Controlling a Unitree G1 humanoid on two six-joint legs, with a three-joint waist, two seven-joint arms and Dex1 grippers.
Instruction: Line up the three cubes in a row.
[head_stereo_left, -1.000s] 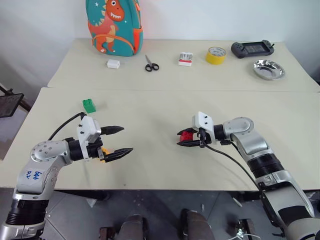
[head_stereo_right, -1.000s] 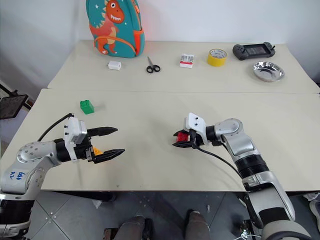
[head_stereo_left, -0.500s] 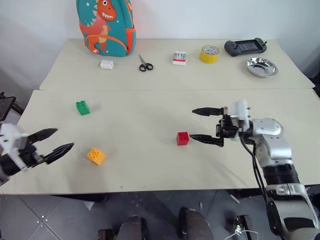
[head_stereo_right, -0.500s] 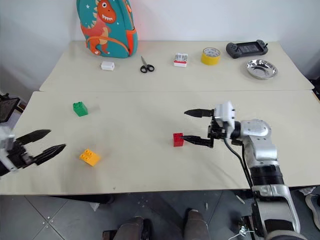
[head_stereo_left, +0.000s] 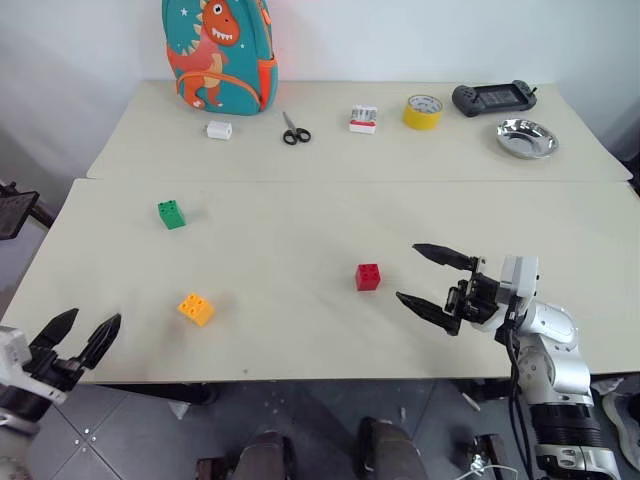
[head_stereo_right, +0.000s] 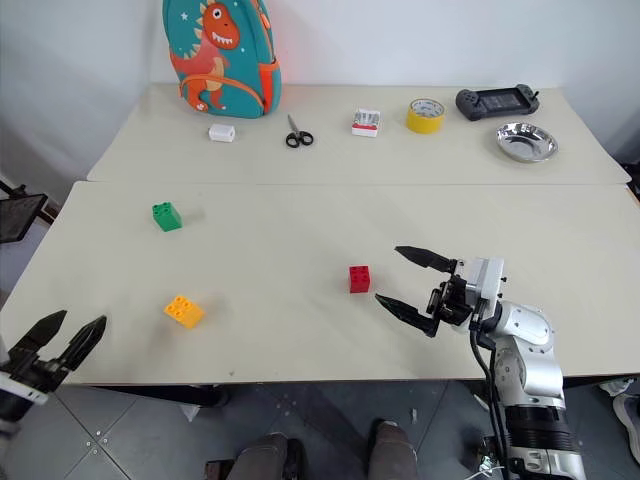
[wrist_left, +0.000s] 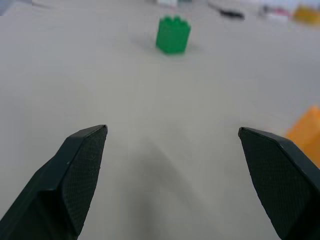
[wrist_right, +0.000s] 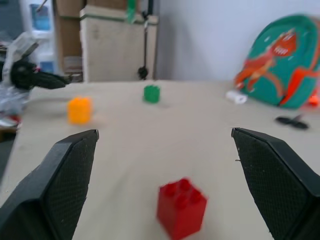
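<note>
From above my arms I see a beige table (head_stereo_right: 300, 330). A red cube (head_stereo_right: 359, 279) sits near its middle, a yellow-orange cube (head_stereo_right: 183, 311) toward my left front, and a green cube (head_stereo_right: 166, 216) farther back on the left, all well apart. My right gripper (head_stereo_right: 408, 281) hovers just right of the red cube, fingers spread, touching nothing. My left gripper (head_stereo_right: 66, 335) hangs off the table's front left corner, fingers apart, empty.
</note>
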